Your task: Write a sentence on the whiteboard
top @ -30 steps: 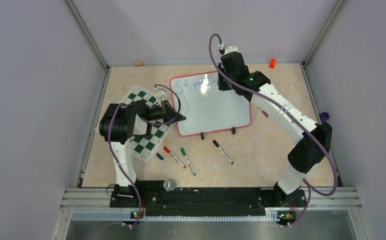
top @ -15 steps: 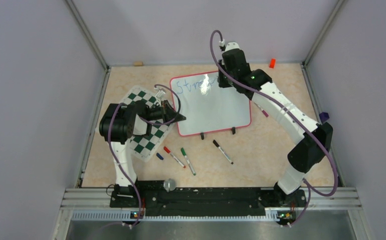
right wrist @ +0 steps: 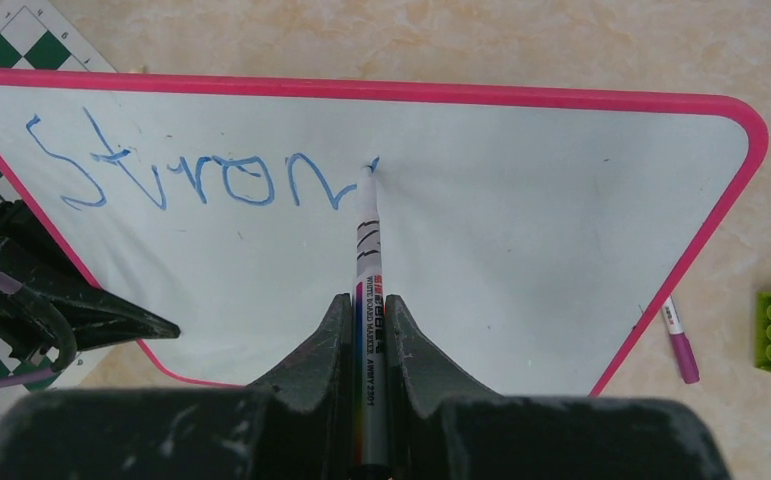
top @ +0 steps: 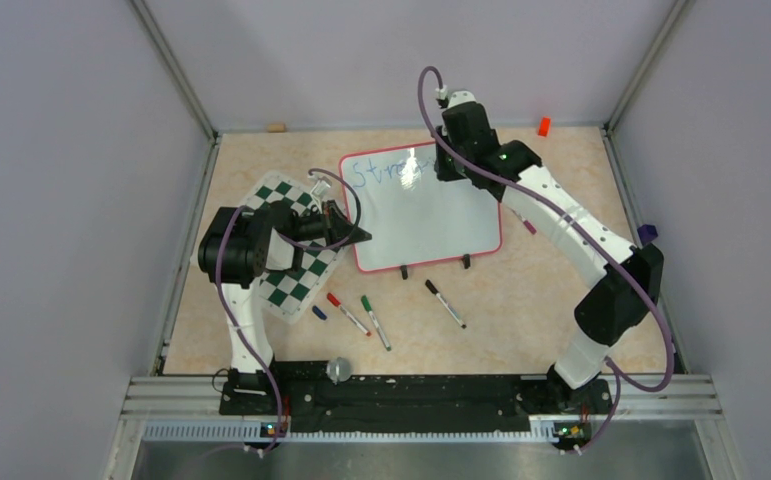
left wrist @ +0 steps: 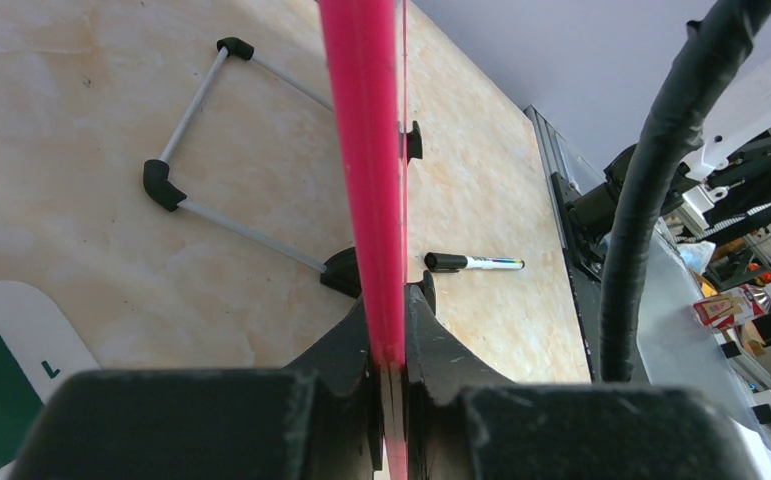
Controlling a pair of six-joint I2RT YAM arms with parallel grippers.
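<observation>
Nearest the arm bases, three loose pens (top: pixel 374 320) lie on the counter, apart from the work and no hazard. Just past them the whiteboard (top: pixel 431 220) lies mid-counter between the arms, its left side beside the chessboard mat (top: pixel 286 290). The weak point, I judge, is the hold on its red frame (left wrist: pixel 366 150). It is a thin pinch on one edge, and if it slips the board may swivel under the marker's push and skew the line. Farther on, at the board's far edge, the sentence (right wrist: pixel 211 180) reads "Stron" so far. Too much pressure could drive the marker (right wrist: pixel 368 230) back through its grip; too little would leave a gap in the stroke.

The left jaws are clamped tight on that frame, nothing else between them. The right jaws are closed on the marker's barrel — its tip touches the board at the end of the last letter.
</observation>
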